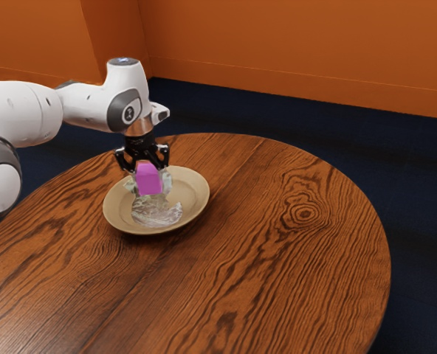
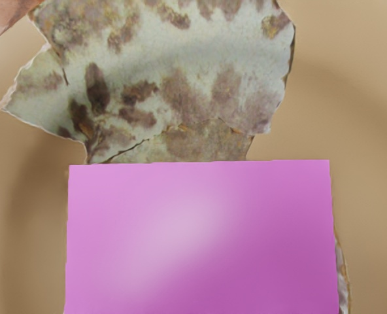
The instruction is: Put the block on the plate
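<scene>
Firmly, end effector [image 1: 147,169] clamped on the pink block [image 1: 149,181], both over the tan plate [image 1: 116,211]

The magenta-pink block [image 1: 149,181] is straight-edged and flat-faced, with a soft pale sheen across the broad rectangular face in the wrist view, and in the exterior view it looks roughly upright, raised above the floor of the plate [image 1: 201,193] and inside the outline of its rim. That 1 plate is round, shallow and plain tan (a little like unglazed clay), lying face up, with its broad rim curving around a lower middle; whether the block touches anything beneath it, I can't tell.
</scene>
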